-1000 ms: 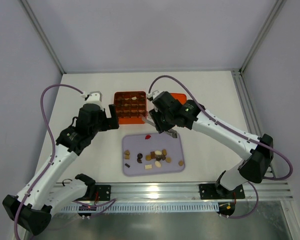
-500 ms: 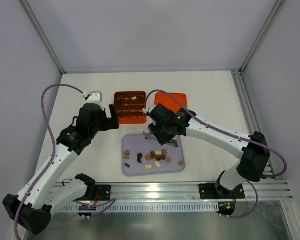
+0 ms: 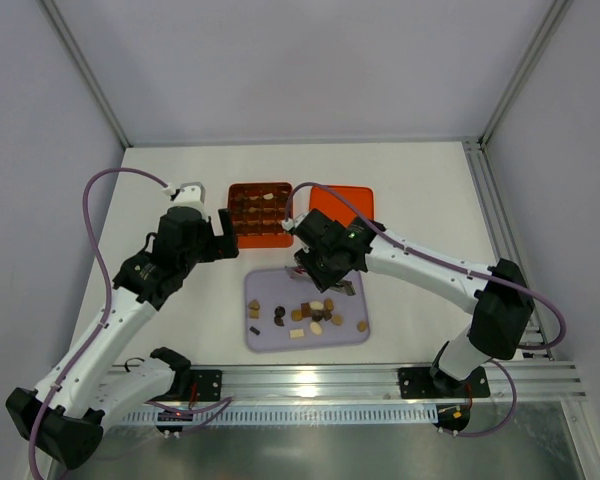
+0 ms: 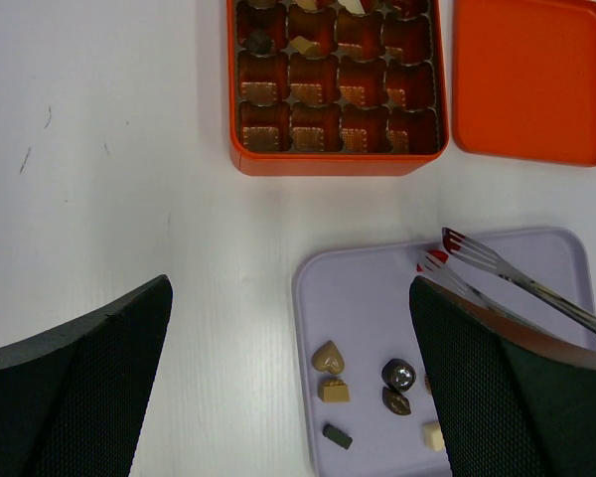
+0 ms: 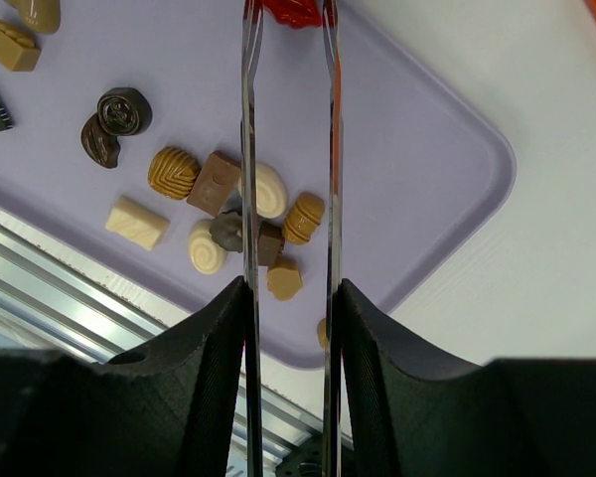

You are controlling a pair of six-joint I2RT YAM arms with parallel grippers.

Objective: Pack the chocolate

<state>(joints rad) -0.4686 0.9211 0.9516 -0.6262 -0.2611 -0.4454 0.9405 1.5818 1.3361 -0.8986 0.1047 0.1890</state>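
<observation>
Over at the 11 o'clock edge of the flat lavender plastic tray (image 5: 417, 149), the right gripper (image 5: 288, 288) just swung down from beside the box, pinching thin metal tongs (image 5: 331, 149) whose tips now straddle the small red chocolate (image 5: 290, 10), so that's probably the next pick. Remaining brown, tan and cream chocolates (image 3: 315, 312) sit toward 6 o'clock, orange gridded box (image 3: 259, 213) at 12. Left gripper (image 4: 290, 288) hangs spread wide

One red chocolate (image 5: 290, 10) at the far edge of the tray (image 5: 427, 129), cropped by right wrist view's top, tips of the tongs (image 5: 330, 149) too; orange box (image 4: 333, 165), far row cut off; lid (image 3: 363, 196), corner under right arm (image 3: 420, 258)
</observation>
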